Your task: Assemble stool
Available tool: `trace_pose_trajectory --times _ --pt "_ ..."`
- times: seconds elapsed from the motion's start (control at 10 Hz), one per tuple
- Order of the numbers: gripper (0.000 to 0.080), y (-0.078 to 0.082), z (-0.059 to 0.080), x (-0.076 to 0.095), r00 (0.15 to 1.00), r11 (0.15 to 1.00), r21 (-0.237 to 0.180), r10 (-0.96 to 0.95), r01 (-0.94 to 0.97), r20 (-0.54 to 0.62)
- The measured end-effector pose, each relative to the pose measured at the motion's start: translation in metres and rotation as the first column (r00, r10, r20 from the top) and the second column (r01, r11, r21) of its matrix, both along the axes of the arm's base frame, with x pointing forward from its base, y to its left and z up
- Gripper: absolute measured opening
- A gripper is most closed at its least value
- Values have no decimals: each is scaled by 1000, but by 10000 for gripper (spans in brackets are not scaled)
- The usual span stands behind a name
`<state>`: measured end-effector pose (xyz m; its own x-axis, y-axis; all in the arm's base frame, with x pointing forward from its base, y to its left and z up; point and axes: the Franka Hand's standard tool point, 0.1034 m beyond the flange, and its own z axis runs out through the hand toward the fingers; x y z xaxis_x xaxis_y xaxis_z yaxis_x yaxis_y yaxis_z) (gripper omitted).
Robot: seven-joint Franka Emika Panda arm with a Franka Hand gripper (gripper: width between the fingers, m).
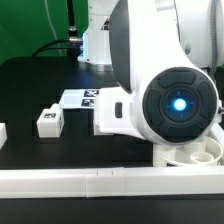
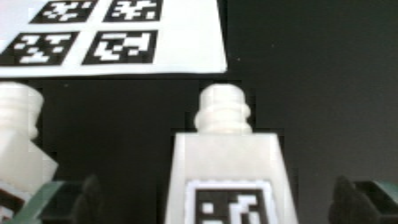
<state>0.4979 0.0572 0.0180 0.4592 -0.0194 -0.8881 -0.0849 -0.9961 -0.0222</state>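
In the wrist view a white block leg [image 2: 228,165] lies on the black table with its threaded peg pointing toward the marker board [image 2: 107,35]. Its black-and-white tag faces the camera. My gripper [image 2: 222,205] is open, with one dark finger [image 2: 64,200] on each side of this leg and a gap on both sides. A second leg [image 2: 15,125] lies beside it at the frame's edge. In the exterior view a third leg [image 1: 48,121] stands near the marker board [image 1: 82,98]. A rounded white part [image 1: 195,152], probably the seat disc, shows under the arm. The arm hides my fingers there.
A long white rail bar [image 1: 90,181] runs along the front of the table. Another white piece [image 1: 3,133] sits at the exterior view's left edge. The arm's big white housing [image 1: 170,95] blocks the exterior view's right half.
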Motion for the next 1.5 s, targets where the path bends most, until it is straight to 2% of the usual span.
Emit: trace_pose_trajectory --times 0.1,0.2,0.3,0.7,0.8,0.9,1.0,1.5 --pt "526 2 -3 3 1000 1000 9 5 -5 20" --pt "381 3 -7 3 999 1000 9 6 -6 33" --pt "335 4 -7 2 999 1000 8 8 -8 35" --pt "335 8 -2 4 999 1000 11 13 -14 37" --pt "335 10 14 6 1000 1000 17 13 -14 23" --pt "335 12 37 10 1000 1000 24 -3 2 20" --pt "335 11 49 16 999 999 30 -17 16 39" --pt "337 12 49 22 997 999 40 -16 13 74"
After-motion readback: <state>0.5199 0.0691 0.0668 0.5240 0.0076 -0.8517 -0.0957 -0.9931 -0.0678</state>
